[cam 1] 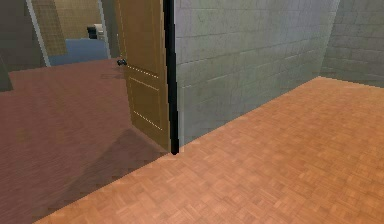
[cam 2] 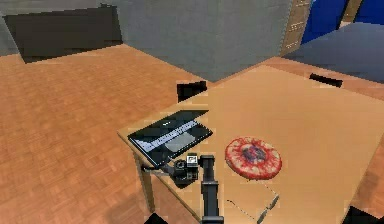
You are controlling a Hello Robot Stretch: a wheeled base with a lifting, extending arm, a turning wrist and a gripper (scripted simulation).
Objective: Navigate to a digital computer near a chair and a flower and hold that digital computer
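On table, laptop (just beside gripper)

We see a tan table bearing a dark laptop just beyond our gripper, with a round red plate beside the gripper, toward the arm side view's right.

- No word, number, label or sign can be read in either view.
- The small white square at the far end of the arm carries black marks (a blocky pattern, with no letters or digits to make out).
- The open laptop on the table has a pale keyboard area, and any print on it is too small to tell.
- The round red dish beside it bears a darker mottled pattern (decoration, not lettering).
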